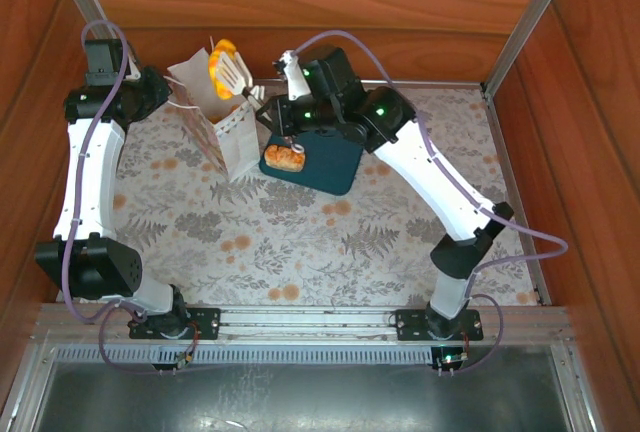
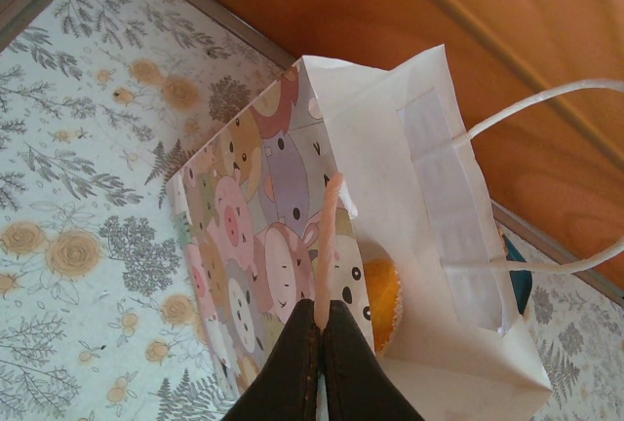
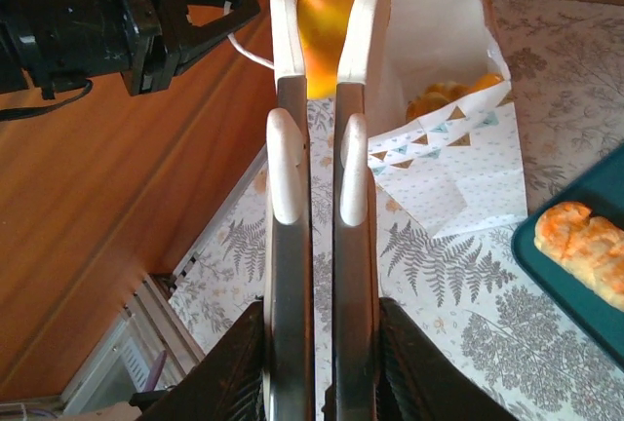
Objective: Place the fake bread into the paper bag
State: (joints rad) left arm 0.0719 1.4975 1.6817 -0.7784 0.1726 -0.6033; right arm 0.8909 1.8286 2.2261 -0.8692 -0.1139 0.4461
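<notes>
Right claw clamps tongs holding an orange fake bread above the paper bag — left claw, closed tight, pinches its handle.

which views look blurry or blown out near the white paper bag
Right wrist: glossy orange toy bread in the white-tipped metal tongs is soft and glaring. Left wrist: white paper gift bag sharp, its inner wall bright. Top external: evenly lit, sharp.

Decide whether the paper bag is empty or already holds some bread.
Not empty. The paper bag stands open, and an orange bun shows inside it in the left wrist view.
</notes>
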